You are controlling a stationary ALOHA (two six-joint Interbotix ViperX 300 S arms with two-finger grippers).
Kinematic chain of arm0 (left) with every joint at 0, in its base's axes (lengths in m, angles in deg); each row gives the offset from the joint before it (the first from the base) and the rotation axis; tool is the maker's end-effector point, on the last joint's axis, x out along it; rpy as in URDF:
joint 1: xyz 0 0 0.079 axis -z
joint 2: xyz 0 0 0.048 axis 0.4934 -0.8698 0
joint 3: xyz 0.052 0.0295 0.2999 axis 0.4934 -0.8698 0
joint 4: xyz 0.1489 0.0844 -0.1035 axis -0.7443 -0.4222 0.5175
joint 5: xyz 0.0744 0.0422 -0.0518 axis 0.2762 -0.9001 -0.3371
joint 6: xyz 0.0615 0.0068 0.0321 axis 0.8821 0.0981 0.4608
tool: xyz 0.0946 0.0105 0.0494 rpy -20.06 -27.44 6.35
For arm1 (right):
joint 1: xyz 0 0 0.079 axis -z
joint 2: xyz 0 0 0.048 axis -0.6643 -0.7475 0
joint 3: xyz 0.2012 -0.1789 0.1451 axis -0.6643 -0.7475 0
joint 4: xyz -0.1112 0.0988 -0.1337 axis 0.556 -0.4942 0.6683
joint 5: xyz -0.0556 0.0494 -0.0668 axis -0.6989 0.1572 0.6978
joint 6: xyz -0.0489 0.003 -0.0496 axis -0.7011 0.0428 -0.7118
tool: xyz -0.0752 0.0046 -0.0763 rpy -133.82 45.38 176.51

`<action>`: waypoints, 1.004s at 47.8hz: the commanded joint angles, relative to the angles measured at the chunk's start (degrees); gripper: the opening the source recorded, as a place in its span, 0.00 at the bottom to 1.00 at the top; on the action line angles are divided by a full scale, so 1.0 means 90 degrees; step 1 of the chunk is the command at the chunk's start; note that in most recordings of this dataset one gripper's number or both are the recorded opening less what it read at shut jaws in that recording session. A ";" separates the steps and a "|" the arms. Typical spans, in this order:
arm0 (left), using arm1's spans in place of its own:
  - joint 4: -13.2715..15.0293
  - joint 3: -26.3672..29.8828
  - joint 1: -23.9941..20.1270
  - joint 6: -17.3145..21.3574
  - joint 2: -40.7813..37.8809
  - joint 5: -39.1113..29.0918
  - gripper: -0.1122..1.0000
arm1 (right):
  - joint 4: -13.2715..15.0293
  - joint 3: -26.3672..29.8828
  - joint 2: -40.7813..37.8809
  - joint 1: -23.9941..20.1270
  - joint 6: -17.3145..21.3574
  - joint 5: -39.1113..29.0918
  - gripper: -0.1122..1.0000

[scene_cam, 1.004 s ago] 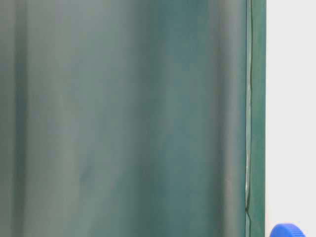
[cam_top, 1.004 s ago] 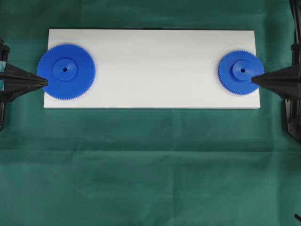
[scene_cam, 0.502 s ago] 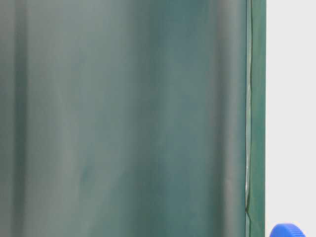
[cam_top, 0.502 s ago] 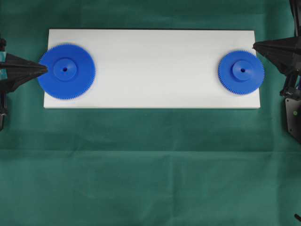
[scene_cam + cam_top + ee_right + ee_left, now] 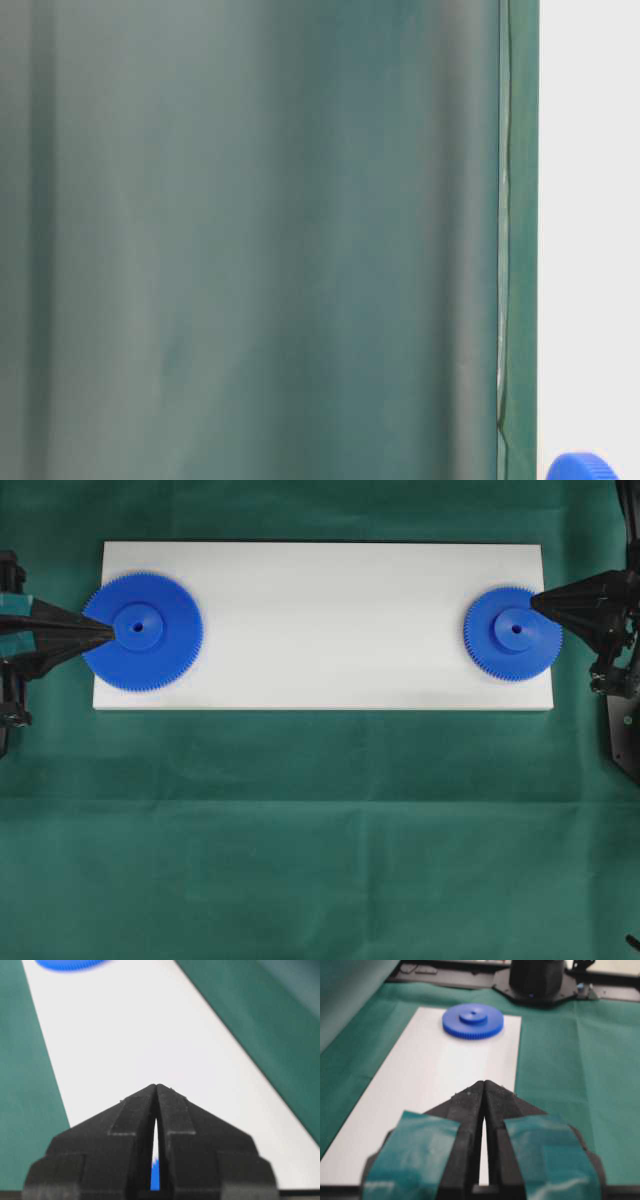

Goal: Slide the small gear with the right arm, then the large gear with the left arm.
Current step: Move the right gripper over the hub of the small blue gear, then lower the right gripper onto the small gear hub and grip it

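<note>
Overhead view: white board [image 5: 320, 630] lies on green cloth [image 5: 320, 830]. Large gear [image 5: 145, 632] sits flat at the board's 9 o'clock end, its teeth overhanging the edge slightly. Small gear [image 5: 512, 634] sits flat at the 3 o'clock end, its teeth also overhanging the board edge slightly. Gears well apart.

Left gripper [image 5: 110, 633] comes in from 9 o'clock; its tip lies over the large gear, just at the hub's 9 o'clock side. Cannot tell whether it touches. Left wrist view: fingers [image 5: 470, 1110] pressed together at the tips, teal bands visible, nothing between them; small gear [image 5: 473, 1021] seen at the far end of the board [image 5: 435, 1075].

Right gripper [image 5: 535, 602] comes in from 3 o'clock; its tip lies over the small gear at about 2 o'clock of the hub. Contact not resolvable. Right wrist view: fingers [image 5: 135, 1125] closed tip to tip, empty; a sliver of blue shows through the slit below the tips.

Table-level view: a blue gear edge [image 5: 583, 466] on the board.
</note>
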 commanded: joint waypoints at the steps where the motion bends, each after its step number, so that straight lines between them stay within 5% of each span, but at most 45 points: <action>1: 0.0010 0.0176 -0.0020 0.0000 -0.0166 0.0020 0.10 | 0.0010 0.0176 -0.0146 0.0088 0.0039 -0.0195 0.55; 22: 0.0010 0.0225 -0.0010 0.0000 -0.0293 0.0020 0.10 | 0.0059 0.0166 -0.0498 0.0547 0.0264 -0.0762 0.55; 48: 0.0010 0.0244 -0.0020 0.0000 -0.0293 0.0049 0.10 | 0.0146 0.0000 -0.2129 0.0918 0.0859 -0.0342 0.55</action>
